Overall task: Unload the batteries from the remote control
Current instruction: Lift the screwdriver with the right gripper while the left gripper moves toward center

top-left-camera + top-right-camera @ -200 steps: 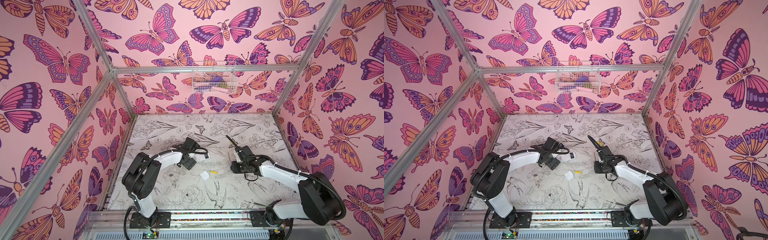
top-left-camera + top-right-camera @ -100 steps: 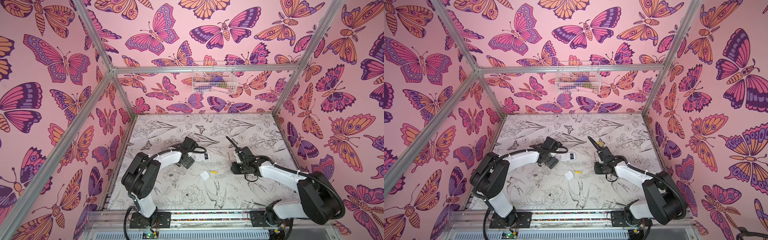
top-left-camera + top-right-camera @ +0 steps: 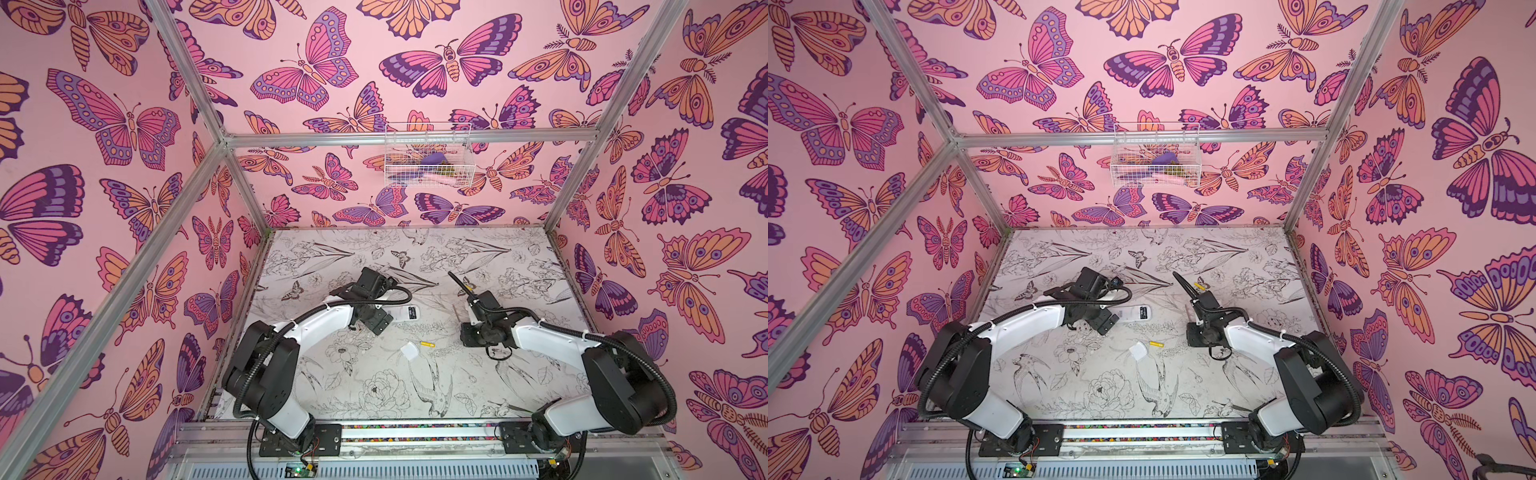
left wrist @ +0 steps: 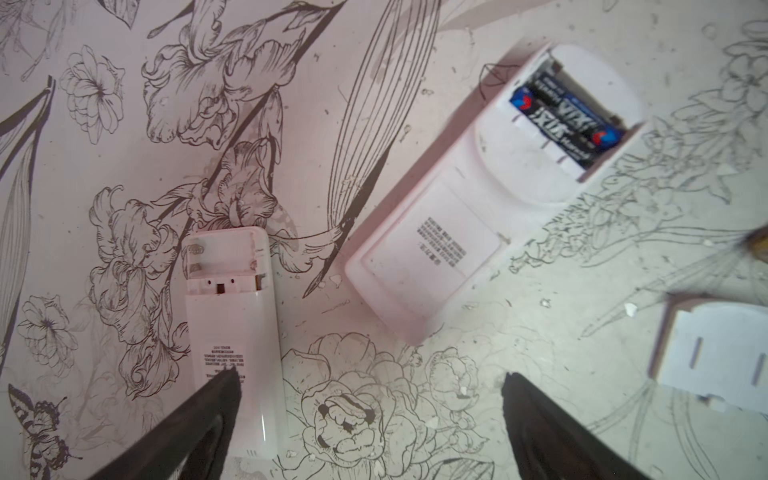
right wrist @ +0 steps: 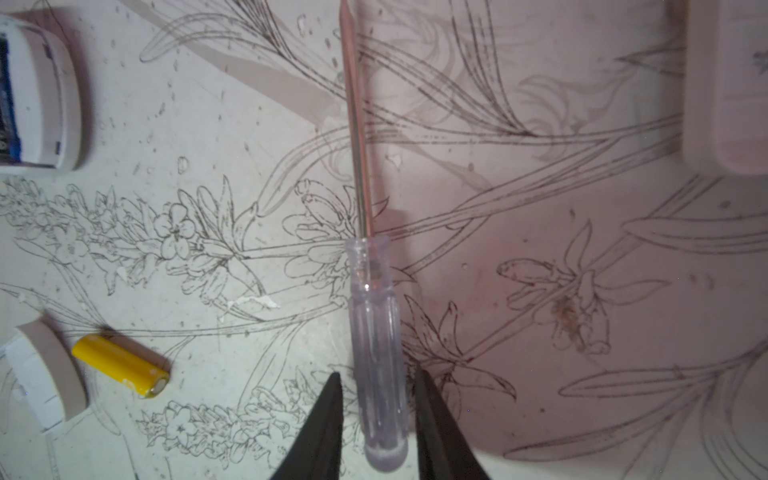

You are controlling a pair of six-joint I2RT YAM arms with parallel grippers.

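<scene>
A clear-handled screwdriver (image 5: 378,353) showed against the flower-printed table (image 3: 374,257), a small white cover (image 3: 409,352) lay near its middle, and a wire basket (image 3: 428,156) hung on the butterfly-patterned back wall (image 3: 311,187).

batteries (image 4: 569,124) in remote (image 4: 436,249), loose battery (image 3: 427,344) beside cover (image 3: 409,352) (both before remote)

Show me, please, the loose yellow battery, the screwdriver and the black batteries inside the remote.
yellow battery (image 5: 120,370), right wrist view, middle of its body.
screwdriver (image 5: 377,340), right wrist view, clear handle.
black batteries (image 4: 561,117), left wrist view, printed label of one.
</scene>
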